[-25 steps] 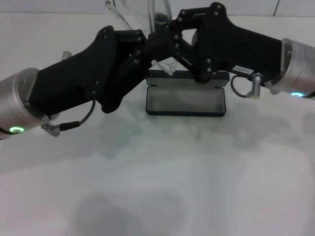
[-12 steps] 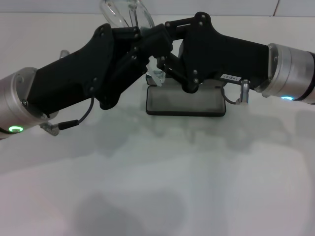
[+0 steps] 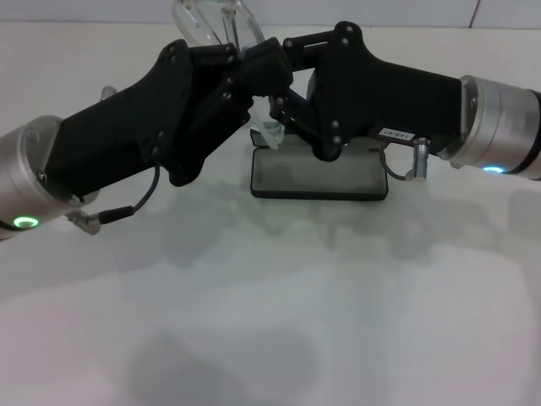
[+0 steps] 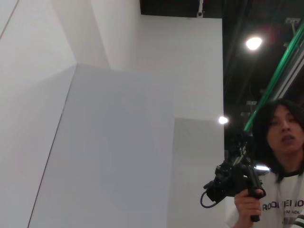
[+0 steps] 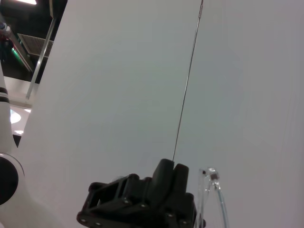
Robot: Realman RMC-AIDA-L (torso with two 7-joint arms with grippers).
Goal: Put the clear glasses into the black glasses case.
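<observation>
Since a second ago I have had the clear glasses point(image 3: 213, 24) turned over and carried toward my left, so the lens now sits high above the two tools rather than straight above the case, with a clear arm tip point(image 3: 269, 128) hanging down between them. Over the last half second almost nothing has shifted, so I judge the handover or regrip has settled. The left tool point(image 3: 243, 72) and right tool point(image 3: 275, 85) meet at the frame; whether either is clamped on it I cannot tell from here. Below them the black glasses case point(image 3: 319, 176) lies open and empty on the worktop point(image 3: 270, 304), so lowering remains.
</observation>
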